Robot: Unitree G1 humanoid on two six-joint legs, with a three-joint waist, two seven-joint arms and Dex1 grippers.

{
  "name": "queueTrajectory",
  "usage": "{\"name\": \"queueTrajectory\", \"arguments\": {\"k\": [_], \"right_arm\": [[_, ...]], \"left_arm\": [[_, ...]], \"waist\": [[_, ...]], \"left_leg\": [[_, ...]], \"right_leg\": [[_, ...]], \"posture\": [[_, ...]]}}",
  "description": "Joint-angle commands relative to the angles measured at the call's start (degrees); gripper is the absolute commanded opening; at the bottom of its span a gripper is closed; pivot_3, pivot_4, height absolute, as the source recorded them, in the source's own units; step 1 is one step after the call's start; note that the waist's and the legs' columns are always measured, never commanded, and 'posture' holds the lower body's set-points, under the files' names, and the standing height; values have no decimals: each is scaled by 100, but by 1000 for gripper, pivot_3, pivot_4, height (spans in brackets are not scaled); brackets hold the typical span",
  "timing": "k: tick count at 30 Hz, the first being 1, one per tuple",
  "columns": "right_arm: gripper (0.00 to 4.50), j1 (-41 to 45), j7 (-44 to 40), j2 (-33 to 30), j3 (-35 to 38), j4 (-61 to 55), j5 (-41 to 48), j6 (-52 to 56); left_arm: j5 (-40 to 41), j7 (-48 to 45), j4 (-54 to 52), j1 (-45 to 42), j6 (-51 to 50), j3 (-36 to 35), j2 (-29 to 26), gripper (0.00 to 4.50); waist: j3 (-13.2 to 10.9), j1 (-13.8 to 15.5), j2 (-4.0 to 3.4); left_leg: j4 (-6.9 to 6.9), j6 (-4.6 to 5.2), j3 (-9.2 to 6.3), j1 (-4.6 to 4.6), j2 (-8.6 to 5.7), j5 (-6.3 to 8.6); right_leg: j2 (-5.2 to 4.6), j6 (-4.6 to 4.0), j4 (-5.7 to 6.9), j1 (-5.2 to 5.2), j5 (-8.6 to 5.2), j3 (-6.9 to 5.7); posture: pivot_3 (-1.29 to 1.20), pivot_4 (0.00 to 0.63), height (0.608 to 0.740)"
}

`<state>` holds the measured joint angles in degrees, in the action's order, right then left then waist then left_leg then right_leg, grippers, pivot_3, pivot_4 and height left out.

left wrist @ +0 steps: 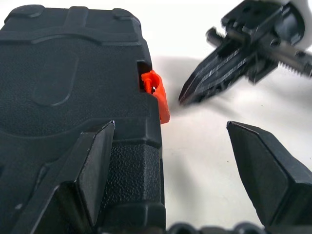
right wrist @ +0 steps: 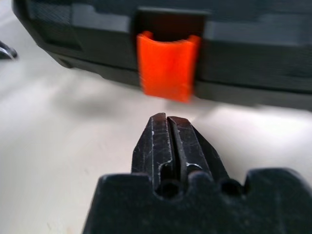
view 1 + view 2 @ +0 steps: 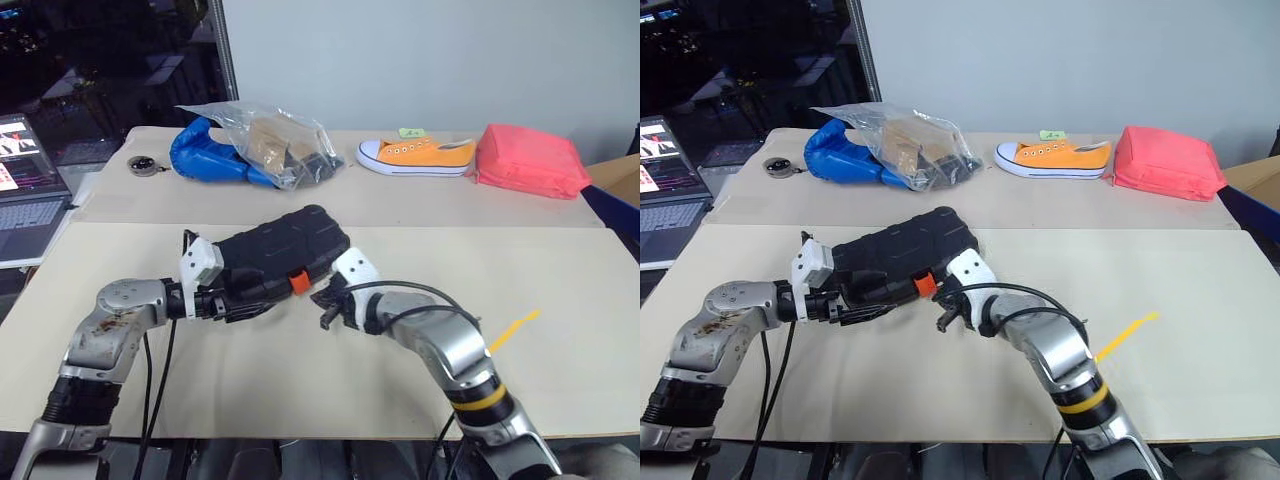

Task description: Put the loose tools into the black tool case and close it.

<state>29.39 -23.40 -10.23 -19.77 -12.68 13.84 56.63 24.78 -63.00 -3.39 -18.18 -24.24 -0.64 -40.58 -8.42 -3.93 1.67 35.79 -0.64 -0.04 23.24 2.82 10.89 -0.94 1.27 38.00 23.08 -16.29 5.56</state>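
Observation:
The black tool case (image 3: 280,248) lies shut on the table's middle, its orange latch (image 3: 299,282) on the near edge. My left gripper (image 1: 170,127) is open at the case's left end; one finger (image 1: 95,161) rests over the textured lid and the other (image 1: 268,170) hangs above bare table. My right gripper (image 2: 167,121) is shut, with nothing in it. Its tip points at the orange latch (image 2: 168,66) from a short gap away. The same shut gripper (image 1: 204,85) shows in the left wrist view, beside the latch (image 1: 158,95). The loose tools are out of view.
Along the far table stand a clear plastic bag over a blue object (image 3: 255,148), an orange shoe (image 3: 418,155), a pink-red pouch (image 3: 530,160) and a round tape measure (image 3: 143,165). A laptop (image 3: 25,200) sits at the left. An orange tape strip (image 3: 515,328) marks the table at right.

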Motion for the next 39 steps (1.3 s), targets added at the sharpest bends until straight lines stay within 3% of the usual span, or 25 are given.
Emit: {"name": "queueTrajectory", "arguments": {"k": [1,8,15,19,31,39], "right_arm": [[87,304,254,298,85,451,-211,-423],[87,311,106,356,177,631,-262,-925],[87,-290,-648,-239,274,-451,203,-910],[87,-460,-791,-363,403,-517,222,-1300],[87,-105,-254,465,393,548,-213,-2223],[87,-414,-222,426,61,908,-627,-2576]], "left_arm": [[-60,92,-135,-26,-164,90,-27,3921],[-78,154,-132,65,-148,77,-16,3921],[-104,181,-7,193,27,62,23,3921],[-126,170,91,227,129,79,54,3921],[-161,127,331,209,339,85,48,3921],[-167,130,360,254,403,42,18,3921]], "waist": [[0,2,0],[0,1,0],[0,4,0],[0,-2,0],[0,1,0],[3,-14,-3]], "left_leg": [[-1,0,0,1,0,0],[-3,0,0,6,0,0],[-5,0,0,5,1,1],[-5,0,1,2,1,1],[-5,-1,1,-3,2,0],[-5,0,0,-17,4,0]], "right_leg": [[0,0,0,0,0,0],[0,-6,-1,4,3,0],[0,-2,-2,4,1,-1],[0,0,-2,1,0,0],[3,-2,-1,-2,1,2],[5,-6,4,-8,3,2]], "posture": [[0,150,740],[0,150,740],[0,150,740],[0,150,740],[0,150,740],[0,150,740]]}}
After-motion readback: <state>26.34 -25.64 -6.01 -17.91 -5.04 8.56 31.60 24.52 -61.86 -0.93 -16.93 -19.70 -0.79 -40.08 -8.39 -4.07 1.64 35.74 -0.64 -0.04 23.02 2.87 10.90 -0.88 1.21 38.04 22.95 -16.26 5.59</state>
